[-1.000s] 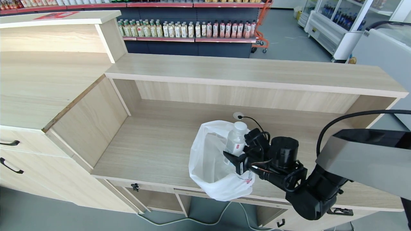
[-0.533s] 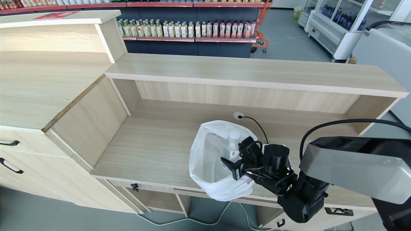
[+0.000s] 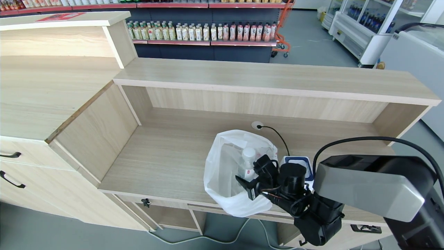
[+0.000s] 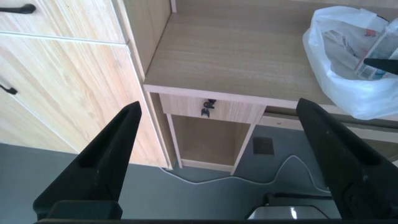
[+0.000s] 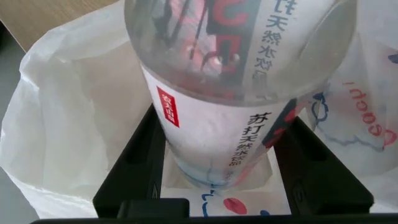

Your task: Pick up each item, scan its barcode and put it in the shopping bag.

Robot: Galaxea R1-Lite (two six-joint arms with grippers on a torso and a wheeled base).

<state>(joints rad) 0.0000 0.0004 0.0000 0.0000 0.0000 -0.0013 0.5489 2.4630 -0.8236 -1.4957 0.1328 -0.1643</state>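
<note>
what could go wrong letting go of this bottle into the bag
1. The shopping bag is thin and floppy, and it bulges over the front edge of the counter. The weight of the bottle, released there, might tip the bag or drag it off.
2. The right gripper sits at the bag's mouth, starting to open around the bottle. Its fingers could snag the plastic on the way out and pull the bag along.

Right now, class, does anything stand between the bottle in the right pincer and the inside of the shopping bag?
Nothing visible does. The right pincer holds the bottle within the open mouth of the shopping bag, with only the bag's plastic around it.
</note>
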